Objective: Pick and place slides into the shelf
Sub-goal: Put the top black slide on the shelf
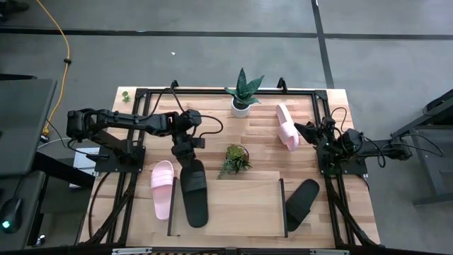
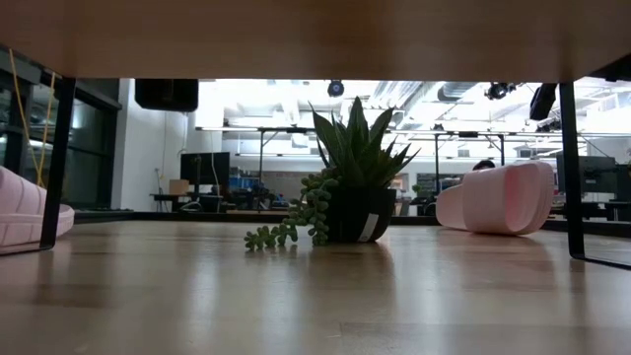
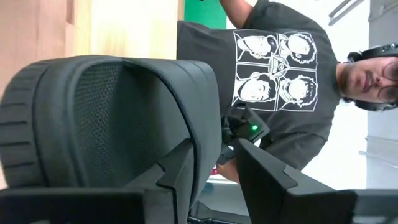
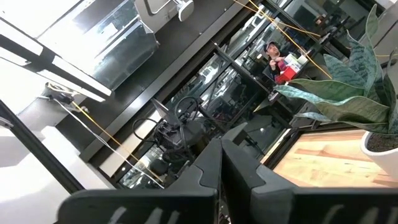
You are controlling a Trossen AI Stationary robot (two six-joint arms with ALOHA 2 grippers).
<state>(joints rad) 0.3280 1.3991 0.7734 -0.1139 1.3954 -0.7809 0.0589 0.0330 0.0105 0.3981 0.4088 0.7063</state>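
Currently: left gripper (image 1: 186, 151) spread at black slide's (image 1: 195, 192) strap end, apparently releasing it on shelf (image 1: 233, 205); right gripper (image 1: 308, 130) pressed together, idle.

Black slide (image 1: 195, 196) on shelf (image 1: 233, 205), pink slide (image 1: 162, 188) beside

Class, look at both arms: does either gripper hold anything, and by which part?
Left gripper sits open at the strap end of the black slide; whether it grips cannot be told. Right gripper is shut, holding nothing.
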